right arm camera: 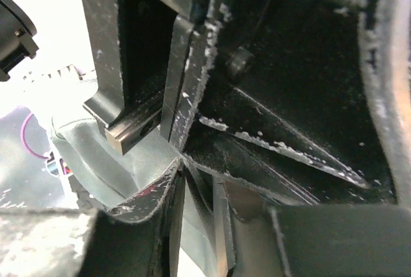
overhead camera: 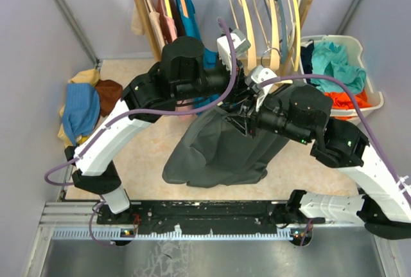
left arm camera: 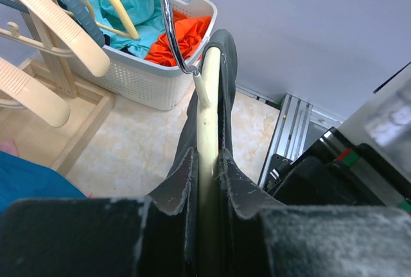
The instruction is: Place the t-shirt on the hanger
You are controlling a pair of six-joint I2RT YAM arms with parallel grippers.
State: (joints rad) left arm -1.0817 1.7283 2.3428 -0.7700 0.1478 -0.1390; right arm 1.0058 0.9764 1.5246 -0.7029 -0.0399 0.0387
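L gripper [left arm camera: 207, 161] clamps the hanger [left arm camera: 207, 97] w/ the t-shirt [overhead camera: 218, 155] draped either side of its fingers; R gripper [right arm camera: 212, 193] is narrow in cloth, grip can't tell, so hold firm and ease fabric over evenly w/o snagging.

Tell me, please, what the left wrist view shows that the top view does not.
Only the left wrist: the hanger with its pale wooden edge clamped, with fabric, in the left gripper. Only the top: the clothes pile at the picture's left. Both: the grey t-shirt, the white basket, spare hangers.
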